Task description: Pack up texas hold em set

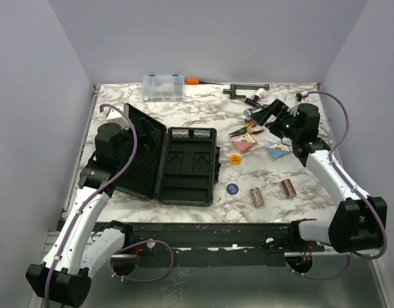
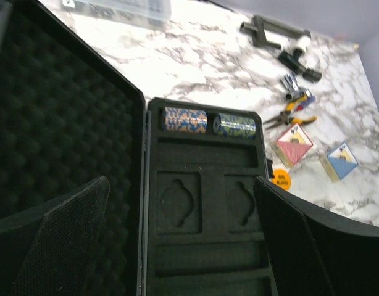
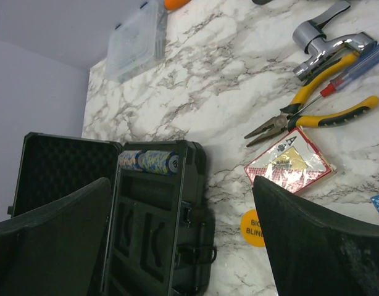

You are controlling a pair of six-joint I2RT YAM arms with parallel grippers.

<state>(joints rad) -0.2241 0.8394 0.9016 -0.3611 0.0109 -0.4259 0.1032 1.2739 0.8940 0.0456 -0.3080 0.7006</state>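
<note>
Case [image 1: 184, 188] open, long axis near-to-far, handle [image 1: 218, 168] facing right

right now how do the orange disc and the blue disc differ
The orange disc lies farther back, by the red deck; the blue disc lies nearer the front edge, left of a chip roll. The orange disc reads big blind; the blue disc's print is too small to read. Both are round, flat on the table just right of the case, not yet packed.
</note>
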